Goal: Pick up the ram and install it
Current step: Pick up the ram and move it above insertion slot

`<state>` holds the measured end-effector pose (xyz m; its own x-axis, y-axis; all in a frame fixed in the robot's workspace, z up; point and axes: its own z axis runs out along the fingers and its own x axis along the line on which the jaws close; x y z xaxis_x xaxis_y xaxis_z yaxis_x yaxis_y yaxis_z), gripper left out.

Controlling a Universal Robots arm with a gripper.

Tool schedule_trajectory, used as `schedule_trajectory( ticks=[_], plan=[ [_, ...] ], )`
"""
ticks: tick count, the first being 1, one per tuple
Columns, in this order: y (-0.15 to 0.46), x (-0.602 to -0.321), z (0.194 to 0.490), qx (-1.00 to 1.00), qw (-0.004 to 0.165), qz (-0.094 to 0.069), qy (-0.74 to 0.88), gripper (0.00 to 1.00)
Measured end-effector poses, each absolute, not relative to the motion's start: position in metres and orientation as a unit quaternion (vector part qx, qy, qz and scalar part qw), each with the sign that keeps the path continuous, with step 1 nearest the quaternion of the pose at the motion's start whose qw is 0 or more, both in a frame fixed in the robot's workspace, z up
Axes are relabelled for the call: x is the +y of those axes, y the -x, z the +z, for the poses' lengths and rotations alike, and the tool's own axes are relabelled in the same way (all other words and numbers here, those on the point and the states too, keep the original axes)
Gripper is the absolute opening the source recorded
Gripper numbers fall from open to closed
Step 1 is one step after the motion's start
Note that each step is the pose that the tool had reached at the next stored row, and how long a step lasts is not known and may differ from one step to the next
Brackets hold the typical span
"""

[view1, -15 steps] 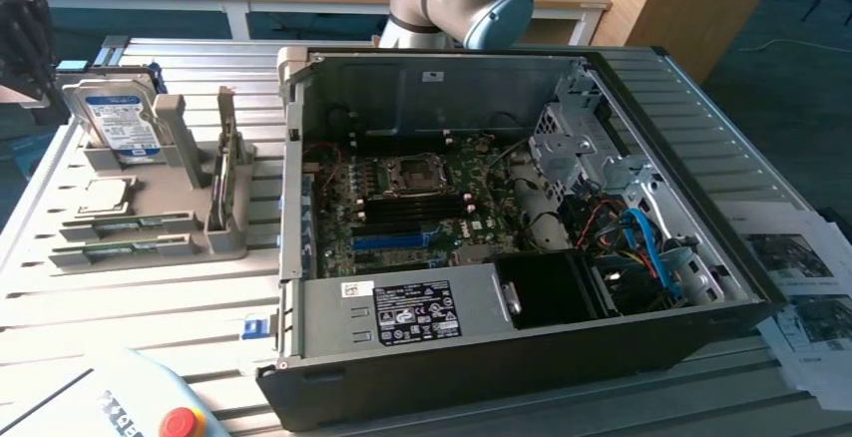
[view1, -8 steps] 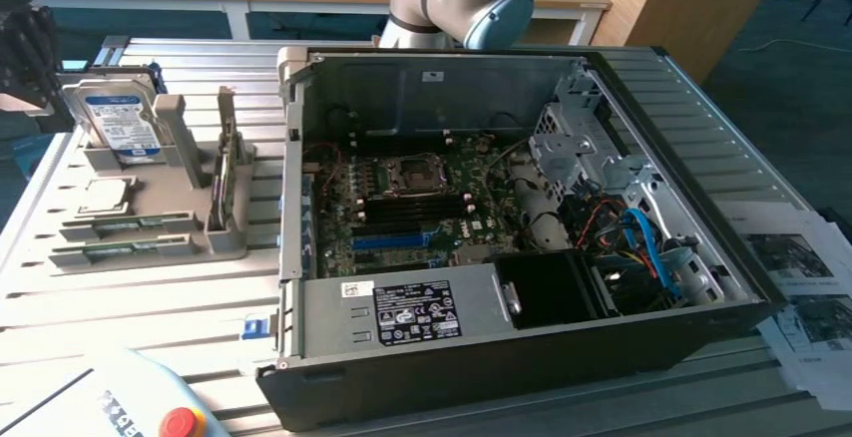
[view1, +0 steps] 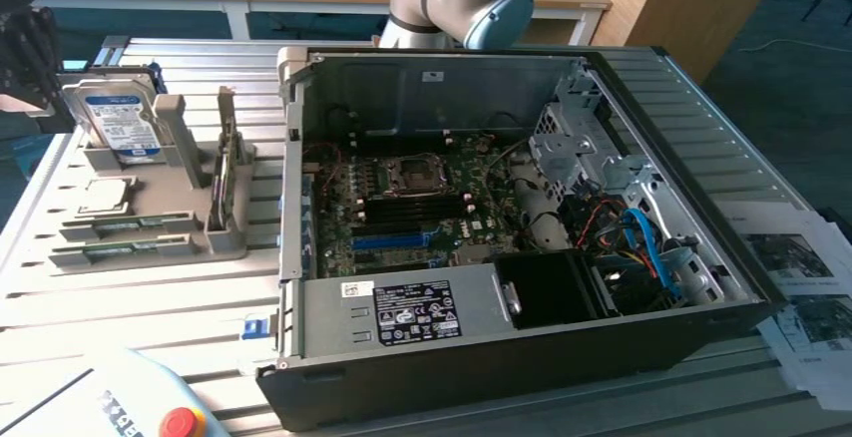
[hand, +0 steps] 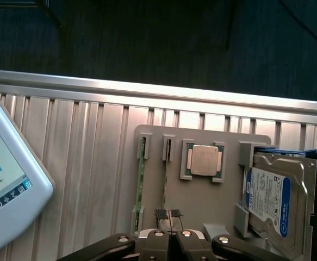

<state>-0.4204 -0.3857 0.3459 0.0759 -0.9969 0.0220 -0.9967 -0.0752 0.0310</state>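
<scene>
We're at the pick-up stage; the pincer (hand: 168, 213) hangs over the grey holder (hand: 201, 198) on the slatted surface (hand: 76, 163), tips pressed together and gripping nothing; the ram (hand: 141, 185) stands on edge in its slot, just beside those tips, untouched; to our eye, a grasp calls for parting the tips first, then squaring up across that thin edge.

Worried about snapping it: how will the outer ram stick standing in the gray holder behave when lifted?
The ram looks thin and flat, so probably light and stiff, yet breakable if twisted. Standing on edge in the holder, it may bind if pulled crooked.
</scene>
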Motion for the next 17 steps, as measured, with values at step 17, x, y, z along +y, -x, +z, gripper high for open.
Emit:
schedule_trajectory(
  ticks=[17],
  plan=[
    [0.4205, -0.3857, 0.3459, -0.691, 0.015, 0.001, -0.723, 0.10]
  ],
)
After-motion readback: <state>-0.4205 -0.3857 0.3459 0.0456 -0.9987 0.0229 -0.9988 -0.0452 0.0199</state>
